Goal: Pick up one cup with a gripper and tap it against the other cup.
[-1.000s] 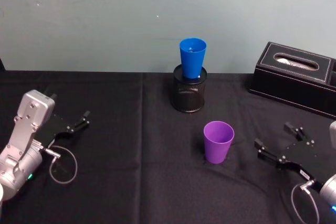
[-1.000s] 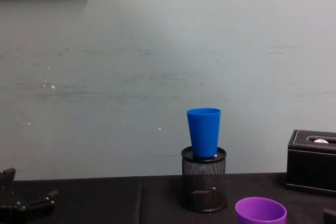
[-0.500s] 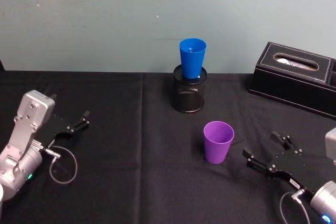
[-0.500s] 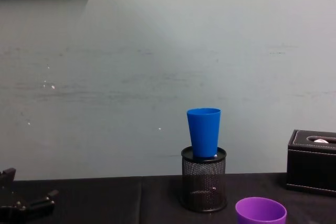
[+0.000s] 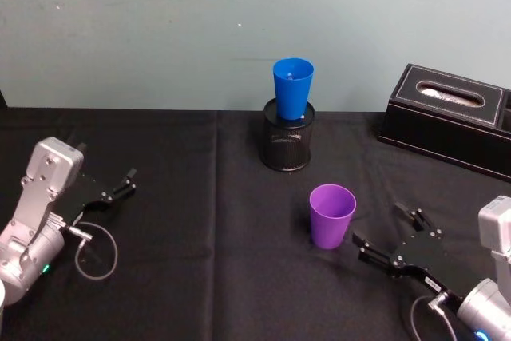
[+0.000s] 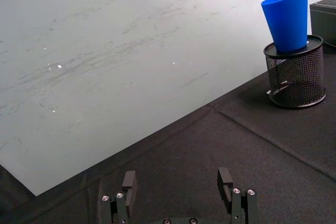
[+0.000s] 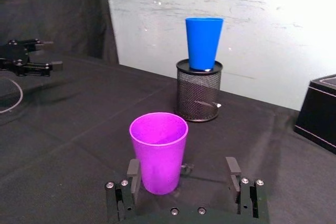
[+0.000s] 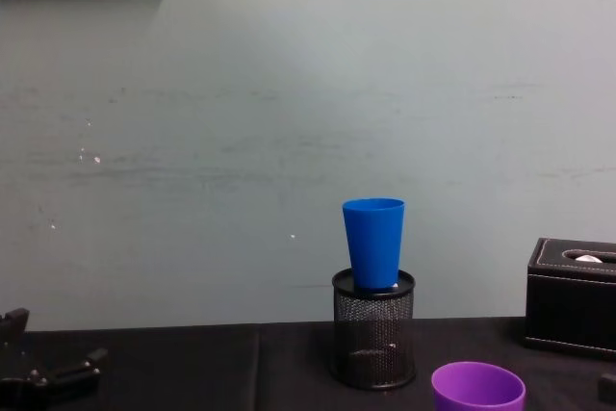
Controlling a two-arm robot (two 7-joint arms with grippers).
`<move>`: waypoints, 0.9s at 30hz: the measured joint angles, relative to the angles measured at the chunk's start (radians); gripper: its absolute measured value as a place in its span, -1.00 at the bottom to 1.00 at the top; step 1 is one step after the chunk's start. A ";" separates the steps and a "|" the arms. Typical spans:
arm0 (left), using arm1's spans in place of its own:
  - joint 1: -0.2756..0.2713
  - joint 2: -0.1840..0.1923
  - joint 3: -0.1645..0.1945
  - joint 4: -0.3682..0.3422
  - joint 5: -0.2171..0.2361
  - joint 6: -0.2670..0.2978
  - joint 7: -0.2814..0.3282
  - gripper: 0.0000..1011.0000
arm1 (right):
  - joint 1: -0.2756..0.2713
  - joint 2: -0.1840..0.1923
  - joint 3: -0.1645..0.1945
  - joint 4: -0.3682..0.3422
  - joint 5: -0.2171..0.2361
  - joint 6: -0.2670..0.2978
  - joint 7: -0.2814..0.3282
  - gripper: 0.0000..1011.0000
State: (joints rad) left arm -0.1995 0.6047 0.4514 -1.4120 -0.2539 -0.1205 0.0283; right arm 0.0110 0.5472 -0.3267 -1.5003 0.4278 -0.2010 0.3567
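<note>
Low at the near right, the right gripper [image 5: 382,230] is held level, jaws spread wide, pointed forward-left. The left gripper [image 5: 125,183] is parked at far left, jaws likewise spread, wrist bent inward.

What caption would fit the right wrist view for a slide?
Open right gripper facing purple cup; blue cup stands atop mesh holder.

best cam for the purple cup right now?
Right wrist view: the purple cup stands whole and close, rim to base, ahead of the open right claw. Head view shows the cup whole but farther off; chest view catches just its rim.
</note>
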 joint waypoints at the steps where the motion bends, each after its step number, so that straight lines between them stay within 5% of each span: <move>1: 0.000 0.000 0.000 0.000 0.000 0.000 0.000 1.00 | 0.003 -0.003 -0.001 0.003 -0.003 -0.001 0.003 0.98; 27: 0.000 0.000 0.000 0.000 0.000 0.000 0.000 1.00 | 0.091 -0.099 -0.010 0.114 -0.065 -0.010 0.087 0.98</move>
State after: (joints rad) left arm -0.1995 0.6047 0.4514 -1.4120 -0.2539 -0.1205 0.0282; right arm 0.1025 0.4480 -0.3367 -1.3863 0.3631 -0.2115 0.4438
